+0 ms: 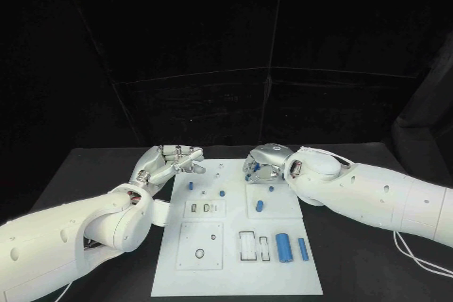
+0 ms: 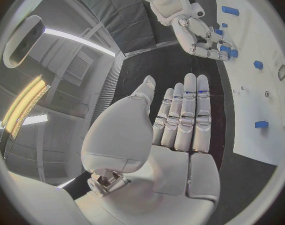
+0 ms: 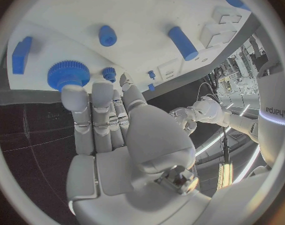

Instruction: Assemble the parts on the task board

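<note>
1. The flat white rectangular task board [image 1: 236,263] lies in the middle of the black table [image 1: 85,177], its long side running away from the robot
2. The left hand [image 1: 168,163] hovers at the board's far left corner, fingers straight and close together, thumb apart, palm bare; it holds nothing
3. The right hand [image 1: 265,163] is at the board's far edge, right of centre, fingers stretched forward and side by side
4. In the right wrist view the right hand's fingertips [image 3: 72,92] lie against a round blue toothed gear [image 3: 68,73] on the board; I cannot tell whether they grip it or merely touch it
5. Two upright blue cylinders stand near the board's near right corner: a thick one [image 1: 284,247] and a thinner one [image 1: 303,248] just beside it
6. Four small blue pegs sit farther up the board: one on the left [image 1: 190,185], one near the middle [image 1: 222,192], two on the right [image 1: 258,204]
7. A flat blue block [image 3: 20,54] lies beside the gear in the right wrist view
</note>
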### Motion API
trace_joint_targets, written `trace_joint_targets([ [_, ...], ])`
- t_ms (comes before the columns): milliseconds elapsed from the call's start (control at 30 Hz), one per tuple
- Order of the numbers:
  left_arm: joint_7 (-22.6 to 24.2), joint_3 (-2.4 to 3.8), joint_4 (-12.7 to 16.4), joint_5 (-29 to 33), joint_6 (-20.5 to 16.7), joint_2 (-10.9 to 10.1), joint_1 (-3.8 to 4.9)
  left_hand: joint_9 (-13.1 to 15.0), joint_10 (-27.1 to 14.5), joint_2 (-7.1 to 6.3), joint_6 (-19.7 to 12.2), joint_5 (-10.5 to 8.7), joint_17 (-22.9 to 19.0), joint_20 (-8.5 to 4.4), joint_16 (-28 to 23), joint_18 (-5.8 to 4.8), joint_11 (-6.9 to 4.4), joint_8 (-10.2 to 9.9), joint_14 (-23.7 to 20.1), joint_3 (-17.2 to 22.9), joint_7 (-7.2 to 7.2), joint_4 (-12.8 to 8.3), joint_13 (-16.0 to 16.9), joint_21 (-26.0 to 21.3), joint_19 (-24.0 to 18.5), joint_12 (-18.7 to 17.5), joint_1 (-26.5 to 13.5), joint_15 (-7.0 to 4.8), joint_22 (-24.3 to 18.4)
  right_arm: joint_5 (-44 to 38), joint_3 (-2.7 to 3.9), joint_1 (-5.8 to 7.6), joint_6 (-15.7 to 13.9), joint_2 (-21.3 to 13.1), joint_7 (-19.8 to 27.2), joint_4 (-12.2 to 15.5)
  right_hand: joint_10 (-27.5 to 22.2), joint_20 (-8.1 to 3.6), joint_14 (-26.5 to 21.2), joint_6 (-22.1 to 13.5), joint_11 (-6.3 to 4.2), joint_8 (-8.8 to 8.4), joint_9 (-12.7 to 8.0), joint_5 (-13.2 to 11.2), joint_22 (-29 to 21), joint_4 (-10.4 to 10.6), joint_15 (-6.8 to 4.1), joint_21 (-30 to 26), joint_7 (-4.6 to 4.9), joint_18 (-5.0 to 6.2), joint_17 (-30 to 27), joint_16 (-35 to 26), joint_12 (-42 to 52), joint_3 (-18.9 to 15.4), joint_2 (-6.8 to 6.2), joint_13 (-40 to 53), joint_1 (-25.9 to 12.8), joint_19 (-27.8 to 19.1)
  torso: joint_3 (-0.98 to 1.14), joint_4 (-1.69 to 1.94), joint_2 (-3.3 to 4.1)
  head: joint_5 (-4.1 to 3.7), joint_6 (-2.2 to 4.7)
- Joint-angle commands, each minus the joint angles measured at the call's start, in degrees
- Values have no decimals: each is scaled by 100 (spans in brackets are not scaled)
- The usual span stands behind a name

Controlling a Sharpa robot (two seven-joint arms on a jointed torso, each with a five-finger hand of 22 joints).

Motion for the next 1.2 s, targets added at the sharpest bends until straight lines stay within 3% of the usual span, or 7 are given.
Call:
trace_joint_targets([
  [33,0,5,29,-33,116,-17,11,-6,-3,-7,5,22,13,53,-19,68,51,-39,-41,-10,48,-18,7,-26,2,-35,-35,8,-8,-169,5,16,208,16,-140,-5,-37,5,81,-6,2,-2,0,-35,76,2,30,67,9,-75,86,94,-7,8,54,5,10,21,-5,17,28,2,-7],
  [367,-14,5,22,-33,133,-40,13,-7,-6,-8,2,22,21,55,-21,68,53,-45,-42,-14,51,-19,7,-30,4,-42,-45,10,-12,-309,5,18,378,58,-245,-37,14,12,64,70,-5,12,5,-102,375,-4,28,307,1,-110,371,399,-2,81,149,2,66,40,-2,15,32,-1,-95],
  [767,-31,5,17,-32,152,-67,22,-8,-10,-6,-2,22,29,56,-24,69,56,-51,-43,-14,53,-21,8,-34,6,-49,-51,11,-14,-451,5,20,345,86,-318,-26,138,-1,45,205,-40,28,10,-281,686,-18,4,548,-27,-146,658,697,8,279,289,0,263,67,-3,22,46,18,-112],
  [867,-38,5,14,-32,165,-67,22,-9,-11,-2,-3,22,34,57,-26,69,57,-55,-44,-13,54,-22,8,-37,7,-53,-53,12,-16,-476,5,20,298,95,-325,-33,255,-15,53,306,-66,50,17,-436,868,-18,-13,673,-41,-172,809,840,31,402,349,8,369,109,-4,21,43,12,-129],
  [1067,-48,5,15,-32,181,-72,25,-9,-13,9,-4,22,41,58,-28,69,58,-59,-45,-8,55,-24,9,-41,8,-59,-55,13,-19,-501,5,20,240,113,-354,-37,335,-23,42,401,-84,56,19,-504,973,-7,-22,760,-55,-185,897,943,19,493,356,6,349,109,-4,14,45,15,-135],
  [1200,-54,5,21,-32,195,-82,28,-10,-14,15,-4,22,45,59,-30,69,58,-61,-45,-6,56,-25,9,-43,9,-62,-55,13,-21,-463,6,20,-84,98,-376,21,363,-21,33,432,-87,46,15,-525,1007,12,-20,794,-57,-189,924,984,7,493,333,4,224,99,-6,13,35,7,-124],
])
